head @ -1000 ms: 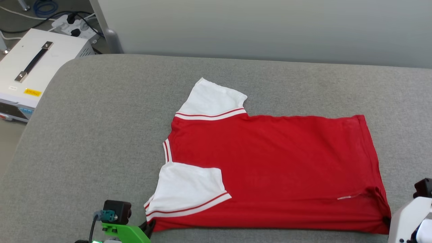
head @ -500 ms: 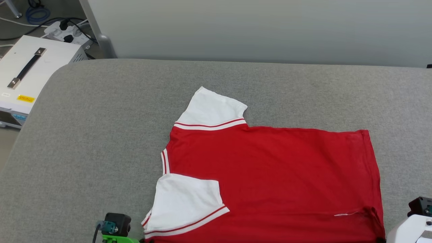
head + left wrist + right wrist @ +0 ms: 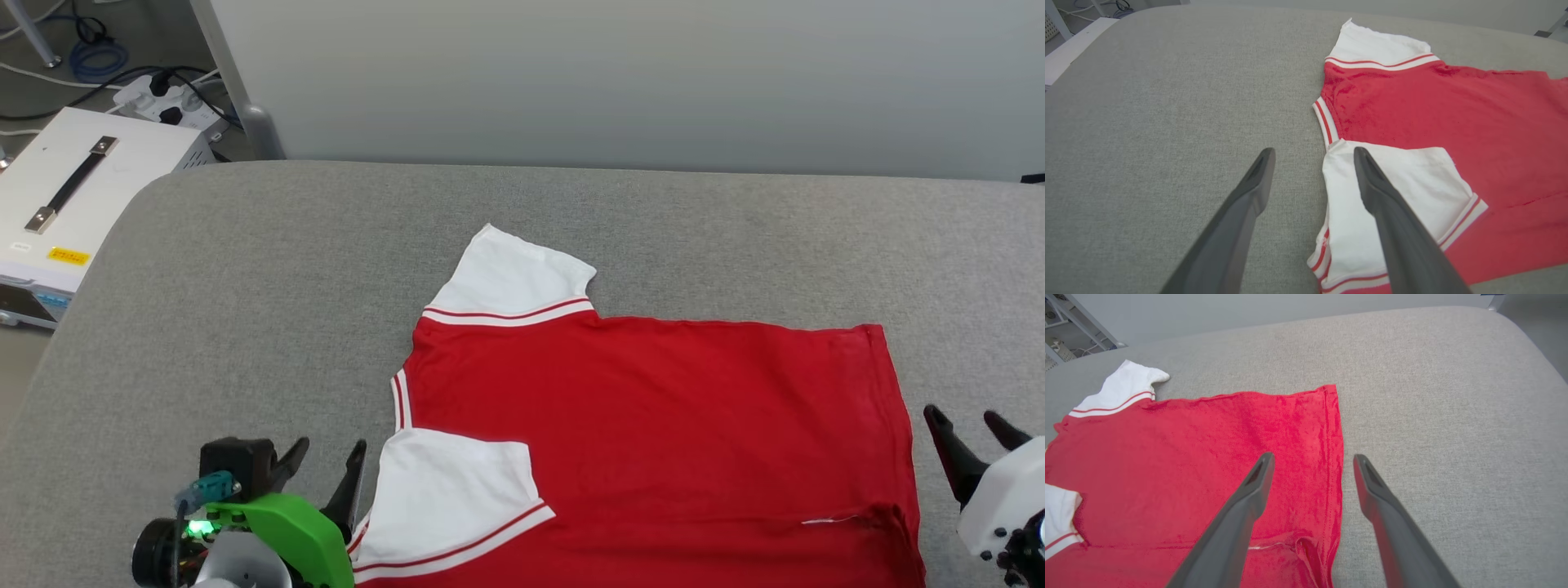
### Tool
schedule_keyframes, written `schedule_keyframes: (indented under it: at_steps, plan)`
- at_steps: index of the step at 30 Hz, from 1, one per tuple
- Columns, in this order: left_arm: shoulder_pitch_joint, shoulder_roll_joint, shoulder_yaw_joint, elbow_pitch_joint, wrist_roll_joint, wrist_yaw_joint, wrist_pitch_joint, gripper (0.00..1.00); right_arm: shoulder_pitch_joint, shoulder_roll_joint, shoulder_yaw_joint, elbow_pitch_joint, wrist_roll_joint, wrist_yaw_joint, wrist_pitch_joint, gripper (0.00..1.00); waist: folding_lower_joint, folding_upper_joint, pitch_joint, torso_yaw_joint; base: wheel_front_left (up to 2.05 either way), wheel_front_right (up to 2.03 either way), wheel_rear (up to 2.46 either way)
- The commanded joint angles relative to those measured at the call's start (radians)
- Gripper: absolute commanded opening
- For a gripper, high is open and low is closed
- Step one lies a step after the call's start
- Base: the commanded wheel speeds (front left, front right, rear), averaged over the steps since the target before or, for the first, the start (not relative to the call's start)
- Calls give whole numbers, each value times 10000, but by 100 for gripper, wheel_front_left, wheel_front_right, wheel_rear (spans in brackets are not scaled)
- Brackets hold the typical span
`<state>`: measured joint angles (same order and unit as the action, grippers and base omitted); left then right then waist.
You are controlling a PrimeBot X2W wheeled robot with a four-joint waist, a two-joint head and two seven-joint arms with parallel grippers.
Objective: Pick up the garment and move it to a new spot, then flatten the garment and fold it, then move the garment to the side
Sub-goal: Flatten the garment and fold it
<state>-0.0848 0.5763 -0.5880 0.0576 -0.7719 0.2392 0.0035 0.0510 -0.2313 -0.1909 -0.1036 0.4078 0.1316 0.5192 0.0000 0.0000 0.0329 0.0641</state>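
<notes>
Red soft-fabric T-shirt with white short sleeves [image 3: 653,425] lies flat on the grey fabric-covered worktop [image 3: 245,286]. We judge it light, limp, prone to bunching; grip near sleeve [image 3: 449,482] and hem corner [image 3: 898,523]. Left tool [image 3: 331,447] and right tool [image 3: 962,414] stand wide, empty.

Here's the grey cloth-covered bench [image 3: 245,310], running almost the full width, its corners rounded and its weave matte under soft, even light. Behind it stands a plain pale grey wall [image 3: 620,73]. Off the bench's far left corner sits a low white box unit [image 3: 135,155], with a black carry handle [image 3: 73,184] on top and a small yellow label [image 3: 68,256] near its front edge. Past that there's a white power strip [image 3: 143,96] with black plugs in it, dark leads trailing away, and a coil of blue cable [image 3: 94,57] on the floor [image 3: 12,367]. A slanting metal post [image 3: 237,90] comes down at the wall's left end; it may be a frame leg, hard to say from here.
</notes>
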Motion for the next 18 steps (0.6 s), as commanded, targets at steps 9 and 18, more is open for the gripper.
schedule_keyframes:
  at_steps: [9,18]
  plan:
    - [-331,-616,792,-726,670,-85,-2423,100,-276,-522,984,-353,-223,-9,-3268,100,0,0,-74,-133,0,0,0]
    - [389,-1798,2263,-1153,1770,-839,-2649,100,94,208,1127,-291,-670,-9,-5392,100,0,0,84,-264,0,0,0]
